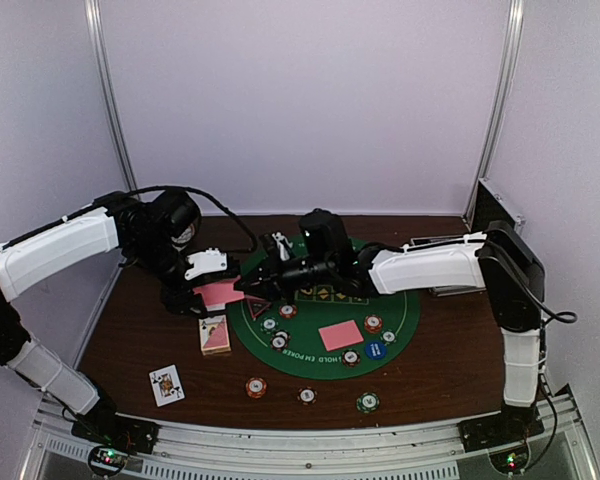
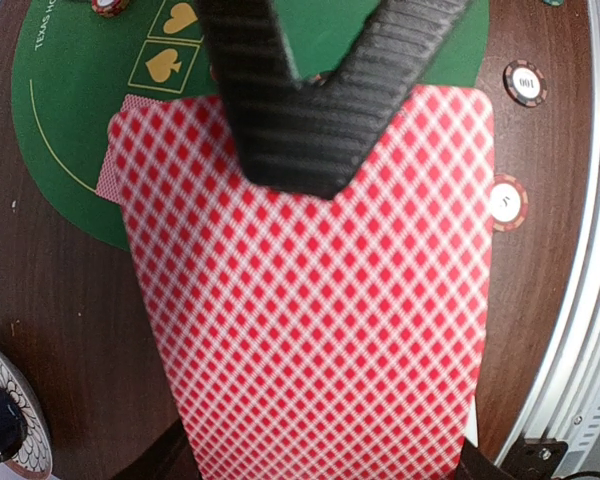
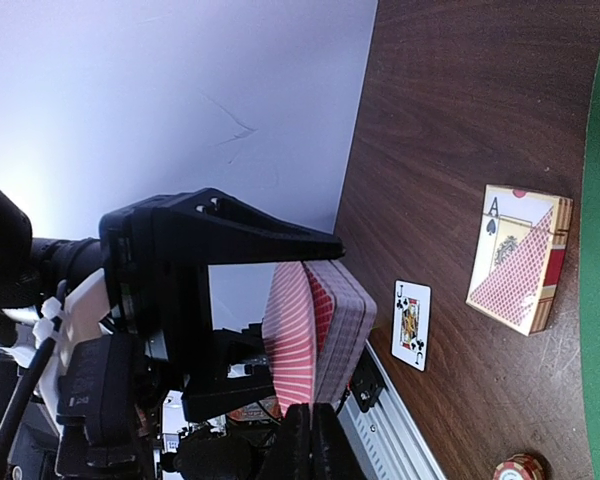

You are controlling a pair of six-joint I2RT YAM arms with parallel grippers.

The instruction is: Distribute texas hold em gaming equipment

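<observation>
Midair, left claw clamps the deck; right claw pinches the top card by its edge.

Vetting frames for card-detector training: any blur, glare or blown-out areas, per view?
Top external: evenly lit, no glare, but the mat lettering is soft. Left wrist: the deck fills the frame, its pattern slightly blurred; the chip behind it is sharper. Right wrist: the pale wall is washed out; the card box and jack are crisp.

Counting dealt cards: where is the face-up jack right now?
Top view: the jack lies on bare wood at the near left, off the mat, just in front and left of the card box.
</observation>
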